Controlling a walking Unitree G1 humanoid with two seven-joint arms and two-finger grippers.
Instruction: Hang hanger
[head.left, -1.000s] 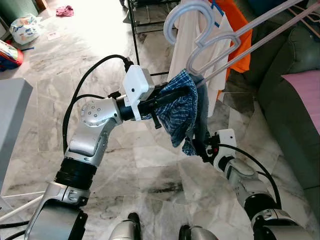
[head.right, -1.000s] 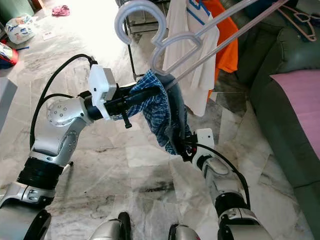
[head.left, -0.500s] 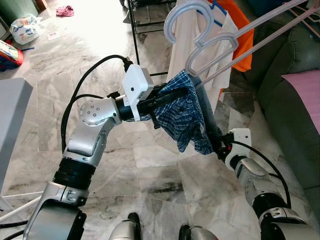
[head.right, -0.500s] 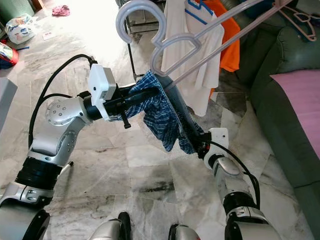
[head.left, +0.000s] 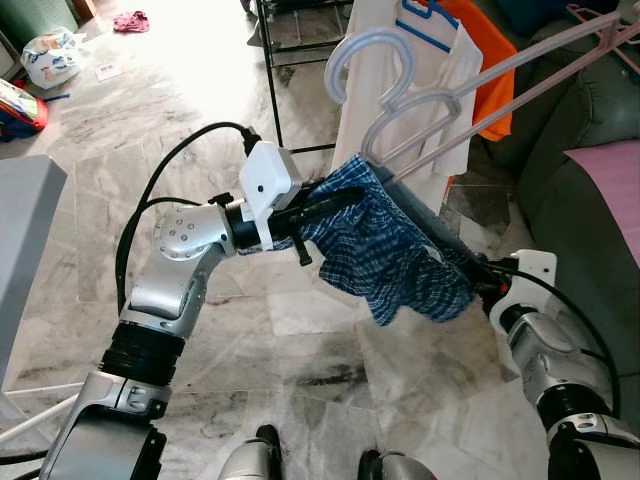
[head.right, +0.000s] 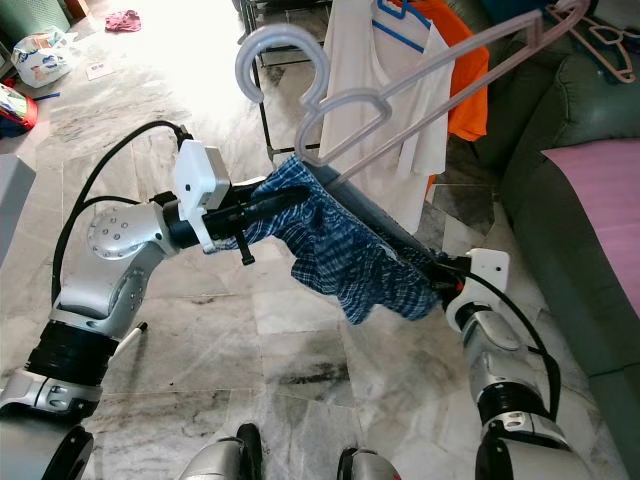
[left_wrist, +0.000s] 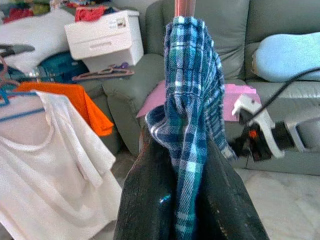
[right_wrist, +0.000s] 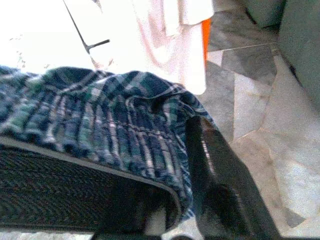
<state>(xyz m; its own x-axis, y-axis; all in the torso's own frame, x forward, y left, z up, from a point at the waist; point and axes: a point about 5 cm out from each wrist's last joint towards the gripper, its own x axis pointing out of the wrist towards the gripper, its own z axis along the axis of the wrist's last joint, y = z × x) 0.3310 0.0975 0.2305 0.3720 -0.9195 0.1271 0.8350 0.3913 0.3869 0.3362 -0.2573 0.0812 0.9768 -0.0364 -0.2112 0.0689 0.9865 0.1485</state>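
- Both end effectors are clamped on the plaid shorts (head.left: 385, 250): left end effector (head.left: 335, 200), right end effector (head.right: 440, 272).
- Pink hanger (head.left: 440, 90) sits above, mid-threading.
- Next, I'd guess: lift it to the rack (head.left: 272, 70).

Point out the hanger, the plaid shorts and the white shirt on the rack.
hanger (head.right: 272, 40): right eye view, top of its pale hook.
plaid shorts (head.left: 392, 262): left eye view, middle of the stretched blue cloth.
white shirt (head.right: 385, 100): right eye view, chest of the hanging shirt.
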